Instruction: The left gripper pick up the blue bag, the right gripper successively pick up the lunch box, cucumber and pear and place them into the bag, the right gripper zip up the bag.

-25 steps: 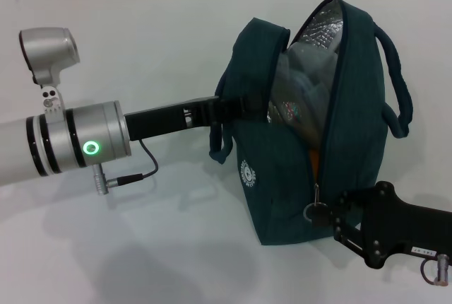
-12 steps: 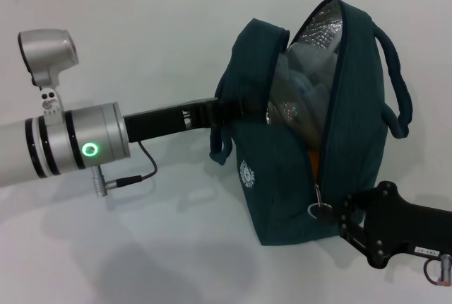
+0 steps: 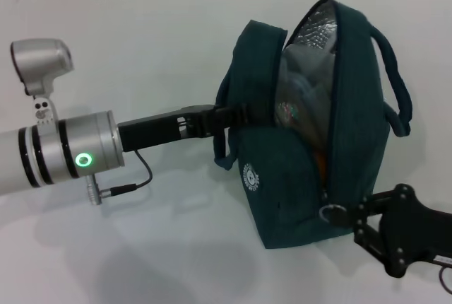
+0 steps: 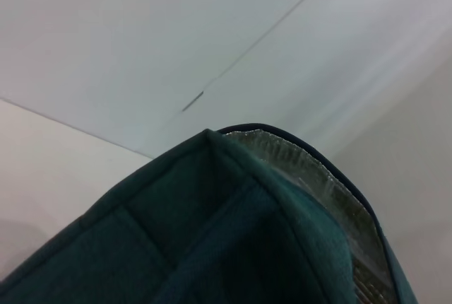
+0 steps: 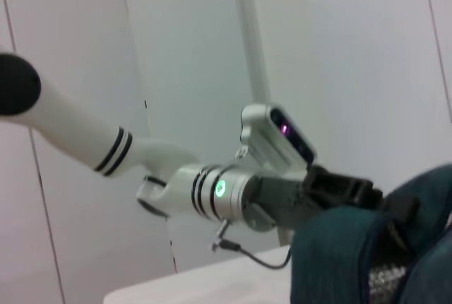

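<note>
White desk [image 3: 141,28], blue bag [image 3: 360,134] upright mid-desk, left tool [image 3: 236,114] clamping its side, right tool [image 3: 346,213] pinching the zipper ring [image 3: 330,213].

White table [image 3: 162,42], plain matte top. Only one item sits directly on it: the blue bag [image 3: 353,148], upright on its base toward the right side (top gaping, silvery lining showing). Soft shadows fall on the surface near the bag's base and at the near edge.
</note>
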`<act>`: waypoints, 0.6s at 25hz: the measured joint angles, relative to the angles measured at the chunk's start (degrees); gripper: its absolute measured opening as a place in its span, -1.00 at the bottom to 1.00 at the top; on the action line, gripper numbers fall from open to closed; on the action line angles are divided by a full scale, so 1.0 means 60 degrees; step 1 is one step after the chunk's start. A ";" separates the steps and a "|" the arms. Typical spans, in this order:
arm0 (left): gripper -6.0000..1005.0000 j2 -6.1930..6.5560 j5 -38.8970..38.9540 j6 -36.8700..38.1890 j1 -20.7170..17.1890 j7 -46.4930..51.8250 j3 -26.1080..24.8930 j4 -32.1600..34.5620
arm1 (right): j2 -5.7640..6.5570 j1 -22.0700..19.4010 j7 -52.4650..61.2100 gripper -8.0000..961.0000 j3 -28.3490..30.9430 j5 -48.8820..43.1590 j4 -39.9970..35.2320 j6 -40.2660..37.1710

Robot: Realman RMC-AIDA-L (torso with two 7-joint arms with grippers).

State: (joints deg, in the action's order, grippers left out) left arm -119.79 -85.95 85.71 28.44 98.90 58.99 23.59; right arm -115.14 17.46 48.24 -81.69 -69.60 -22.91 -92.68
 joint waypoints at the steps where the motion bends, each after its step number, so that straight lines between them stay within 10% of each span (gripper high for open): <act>1: -0.51 0.0000 0.0011 0.0001 -0.0017 -0.0012 -0.0011 0.0001 | 0.0006 -0.0019 -0.0017 -0.97 0.0067 0.0002 0.0000 -0.0086; 15: 0.33 0.0001 0.0515 0.0678 -0.0248 -0.0283 -0.0044 0.0036 | 0.0114 -0.0615 -0.0249 -0.97 0.1044 -0.0019 -0.0131 -0.0956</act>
State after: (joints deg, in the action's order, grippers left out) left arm -119.78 -82.86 89.77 26.96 97.21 58.73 23.80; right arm -114.46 13.77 46.74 -75.42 -69.71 -23.69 -98.42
